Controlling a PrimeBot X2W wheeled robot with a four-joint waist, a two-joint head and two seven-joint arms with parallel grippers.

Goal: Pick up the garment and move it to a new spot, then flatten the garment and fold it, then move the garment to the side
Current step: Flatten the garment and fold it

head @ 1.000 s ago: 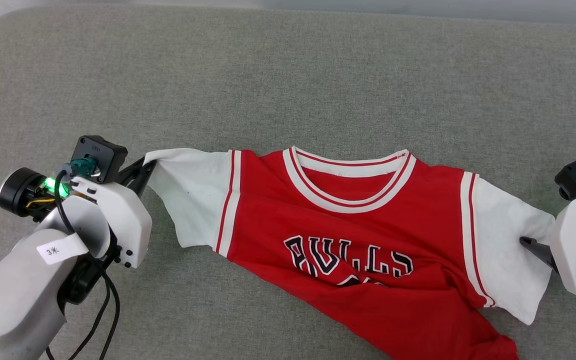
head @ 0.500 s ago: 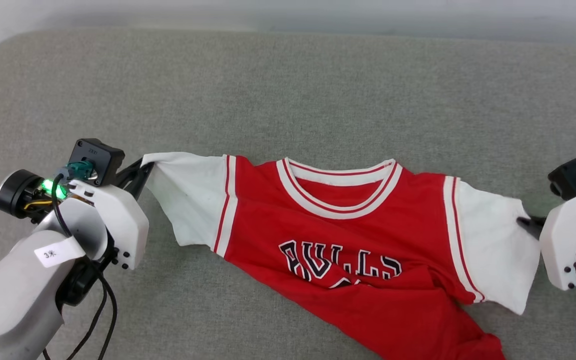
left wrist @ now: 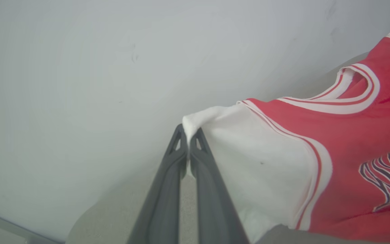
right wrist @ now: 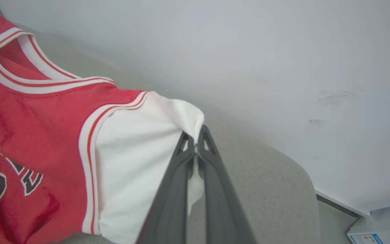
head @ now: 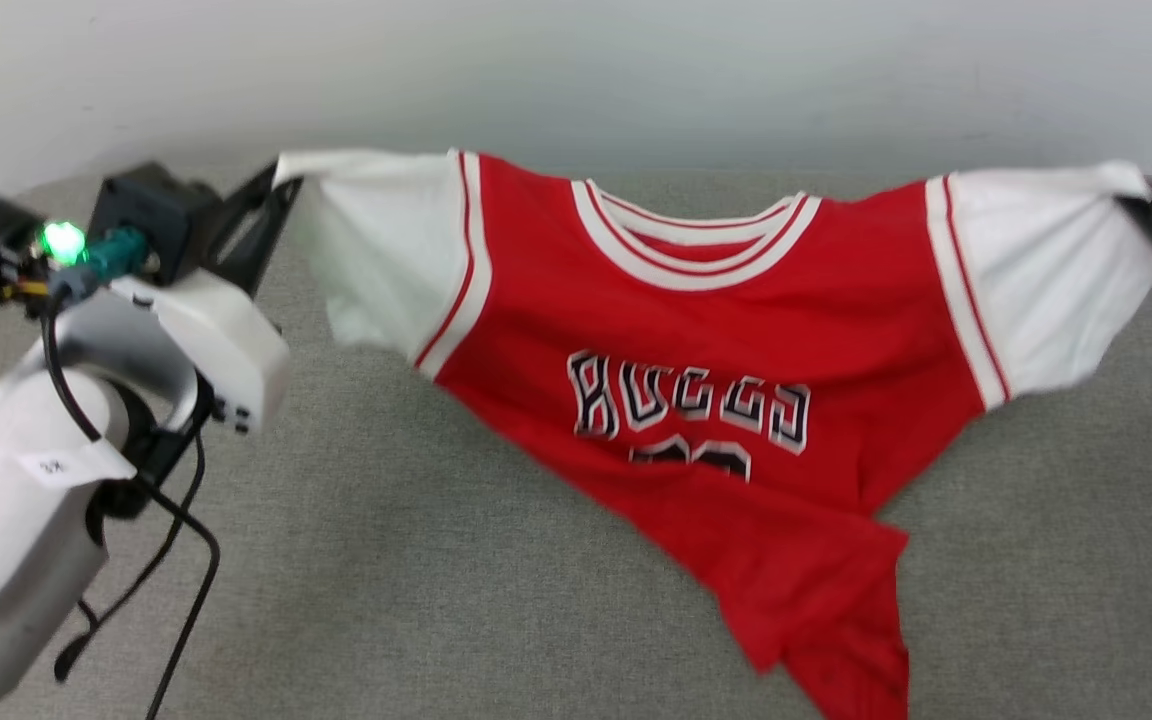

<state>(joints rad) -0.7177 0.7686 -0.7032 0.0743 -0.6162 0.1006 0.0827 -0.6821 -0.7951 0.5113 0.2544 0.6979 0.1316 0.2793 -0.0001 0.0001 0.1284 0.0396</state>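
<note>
the red jersey (head: 696,330) is held stretched out above the grey cushion (head: 416,570), its collar level with the cushion's far edge and its red hem hanging crumpled toward the cushion's near side. whether the hem touches the cushion cannot be told. bare cushion is seen to the left, to the right and on the near side of the hanging cloth. a pale wall (head: 576,70) stands just behind the cushion's far edge. the left sleeve's corner is pinched by the left gripper (left wrist: 189,137), its fingers closed tight on the white cloth. the right sleeve's corner is clamped likewise by the right gripper (right wrist: 196,140).
</note>
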